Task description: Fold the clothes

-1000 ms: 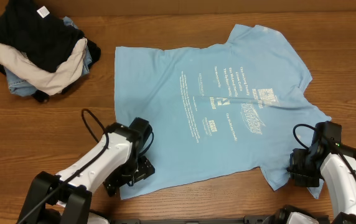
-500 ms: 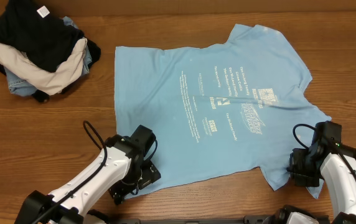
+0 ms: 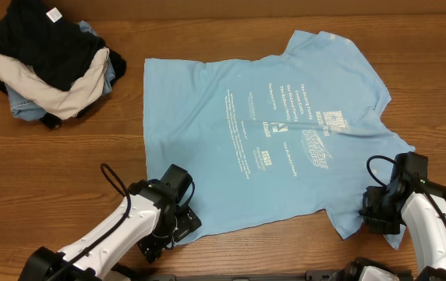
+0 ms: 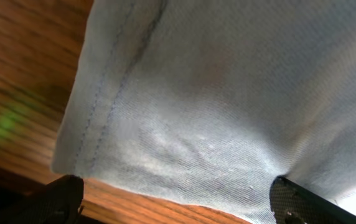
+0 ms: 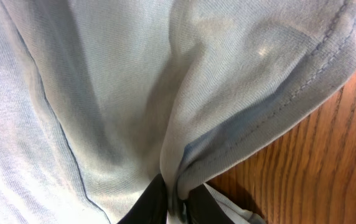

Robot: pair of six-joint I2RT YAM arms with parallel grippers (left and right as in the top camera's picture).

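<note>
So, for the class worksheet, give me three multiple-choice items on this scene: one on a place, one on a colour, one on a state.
1. Where does the pile of other garments lie on the table?
A. far left corner
B. near right corner
C. dead centre

2. What colour is the spread T-shirt?
A. red
B. sky blue
C. black

3. How is the right tool?
A. wide open
B. shut on nothing
C. shut on the T-shirt

Answers:
1 A: the overhead view shows the pile at the far left.
2 B: the cloth is sky blue in the overhead view.
3 C: the right wrist view shows fabric pinched in it.
</note>
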